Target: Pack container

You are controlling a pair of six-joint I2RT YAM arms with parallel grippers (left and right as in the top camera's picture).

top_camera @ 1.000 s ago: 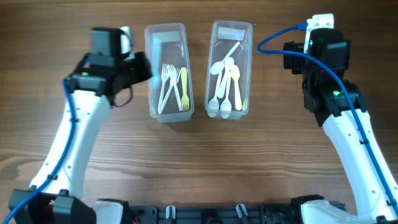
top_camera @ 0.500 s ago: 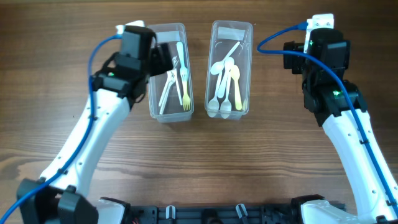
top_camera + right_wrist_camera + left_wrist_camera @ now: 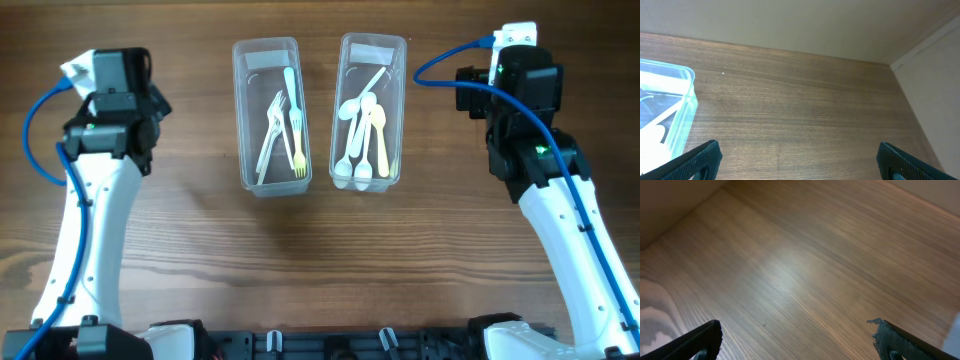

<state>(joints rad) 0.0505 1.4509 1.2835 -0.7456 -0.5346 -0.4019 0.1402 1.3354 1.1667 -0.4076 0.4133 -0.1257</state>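
- One big brown wooden surface (image 3: 320, 260) lies under everything.
- Two white robot arms reach up from the 6 o'clock edge. The left arm (image 3: 90, 230) goes toward 10 o'clock and the right arm (image 3: 570, 230) goes toward 2 o'clock.
- Two clear boxes sit side by side near 12 o'clock, close but not touching.
- The left box (image 3: 240, 120) holds the forks. The right box (image 3: 402, 110) holds the spoons, and its corner (image 3: 670, 115) shows at 9 o'clock in the right wrist view.
- The left hand (image 3: 800, 342) is at 9 o'clock from the left box, well apart from it. Its two fingers are spread wide, with only bare wood between them. It holds nothing.
- The right hand (image 3: 800, 160) is at 3 o'clock from the right box, near it but not touching. Its fingers are wide too, and it holds nothing.
- White forks (image 3: 268, 140) lie slanted in the left box. A pale fork (image 3: 291, 90) and a yellow fork (image 3: 298, 145) lie beside them at 3 o'clock.
- White spoons (image 3: 355, 135) lie in a pile in the right box. A yellow spoon (image 3: 381, 140) lies at their 3 o'clock side.
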